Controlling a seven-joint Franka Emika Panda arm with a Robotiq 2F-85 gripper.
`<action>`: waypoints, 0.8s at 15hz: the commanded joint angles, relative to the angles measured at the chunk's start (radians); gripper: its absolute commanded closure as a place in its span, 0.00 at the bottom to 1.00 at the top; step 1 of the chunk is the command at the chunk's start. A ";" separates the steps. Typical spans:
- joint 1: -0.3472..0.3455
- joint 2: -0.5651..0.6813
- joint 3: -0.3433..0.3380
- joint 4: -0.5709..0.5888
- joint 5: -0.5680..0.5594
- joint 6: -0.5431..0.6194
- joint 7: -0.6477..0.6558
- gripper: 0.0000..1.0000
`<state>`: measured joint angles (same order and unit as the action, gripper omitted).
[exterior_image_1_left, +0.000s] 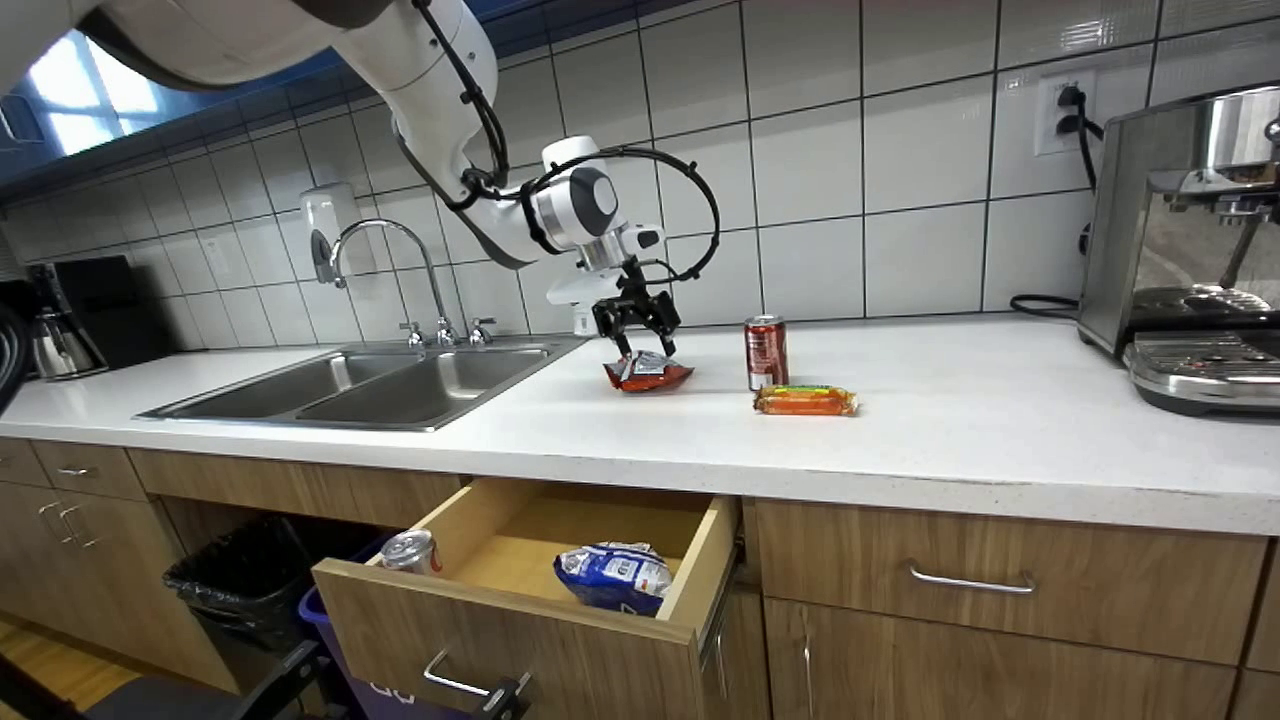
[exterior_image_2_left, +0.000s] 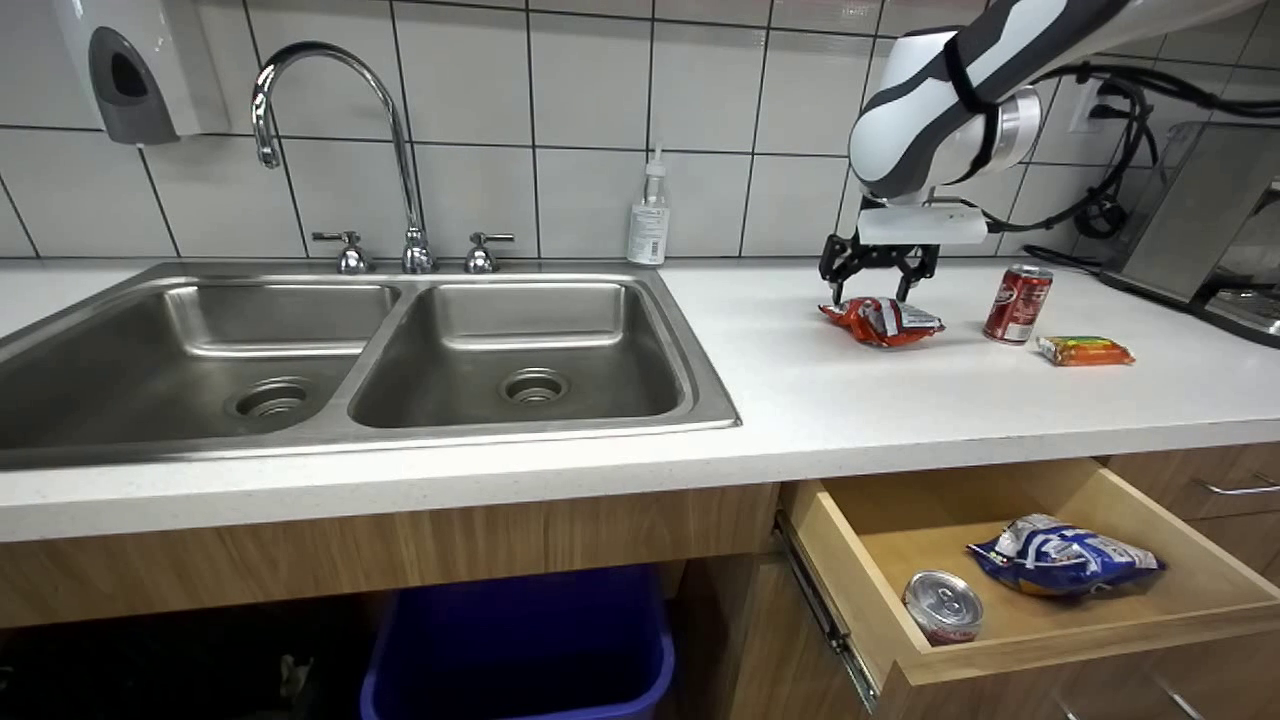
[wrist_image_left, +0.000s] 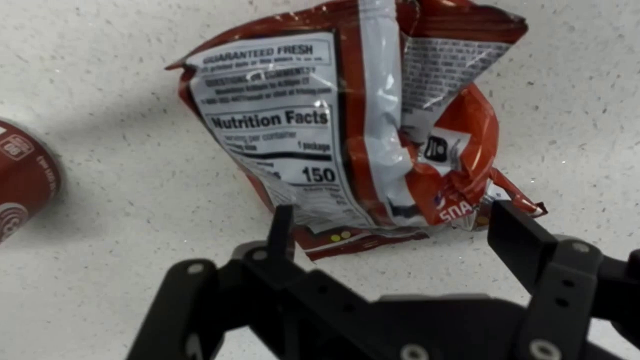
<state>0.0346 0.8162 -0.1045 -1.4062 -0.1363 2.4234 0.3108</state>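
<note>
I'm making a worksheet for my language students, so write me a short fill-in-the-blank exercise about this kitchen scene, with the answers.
1. Of the red can, the orange packet and the crumpled red bag on the counter, the tool is nearest the ____.
2. A blue bag lies inside the pulled-out ____.
3. In the wrist view, the crumpled red bag carries the printed words "Nutrition ____".
4. The metal sink is split into ____ compartments.

Missing words: crumpled red bag; drawer; Facts; two.
</note>
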 joint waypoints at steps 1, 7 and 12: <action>0.002 -0.002 0.003 0.014 0.023 -0.055 -0.038 0.00; 0.009 -0.054 0.003 -0.083 0.015 -0.030 -0.054 0.00; 0.007 -0.112 0.002 -0.192 0.013 -0.009 -0.057 0.00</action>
<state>0.0413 0.7846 -0.1026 -1.4902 -0.1363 2.4065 0.2874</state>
